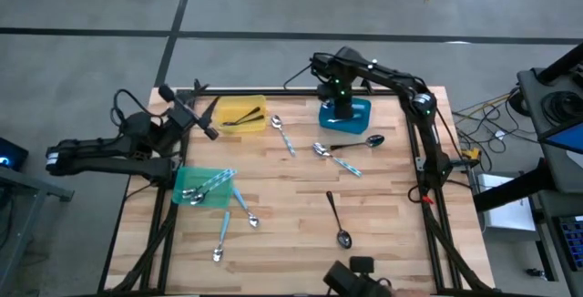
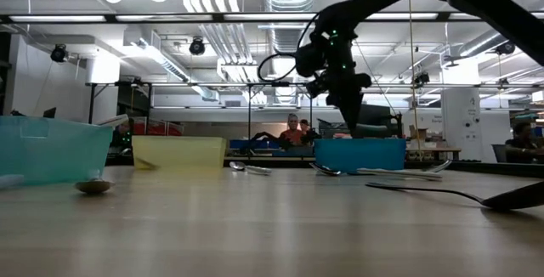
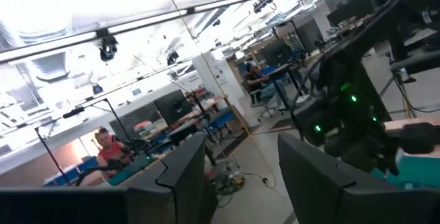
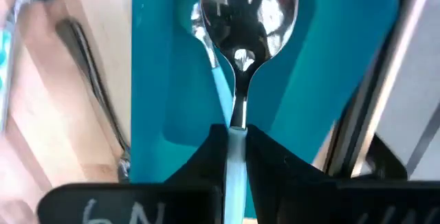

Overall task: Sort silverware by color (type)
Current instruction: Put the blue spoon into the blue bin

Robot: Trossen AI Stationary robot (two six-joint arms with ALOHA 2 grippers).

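Observation:
My right gripper [image 4: 236,129] points straight down over the blue bin [image 1: 361,111] at the far middle, shut on a spoon [image 4: 246,25] with a silver bowl and a light blue handle. Another light-blue-handled spoon [image 4: 205,28] lies in that bin. My left gripper [image 1: 196,107] stands open and raised at the far left, beside the yellow bin [image 1: 239,104], touching nothing. The yellow bin holds dark utensils [image 1: 242,117]; the green bin [image 1: 223,199] holds several silvery spoons [image 1: 199,190]. Loose silverware lies on the table. My right gripper pinches the spoon's light blue handle [image 4: 236,141] between its two fingers, close to where the handle meets the silver neck. The fingers come from above and lie across the spoon. The spoon is held about level with its bowl [image 4: 249,11] out to one side, over the blue bin's floor.
Loose on the wood: a light-blue-handled spoon [image 1: 283,133], two more [image 1: 335,158], a dark spoon [image 1: 361,142], another dark spoon [image 1: 337,219], and light-blue-handled ones [image 1: 246,209] [image 1: 221,240] near the green bin. People sit in the room beyond the far edge.

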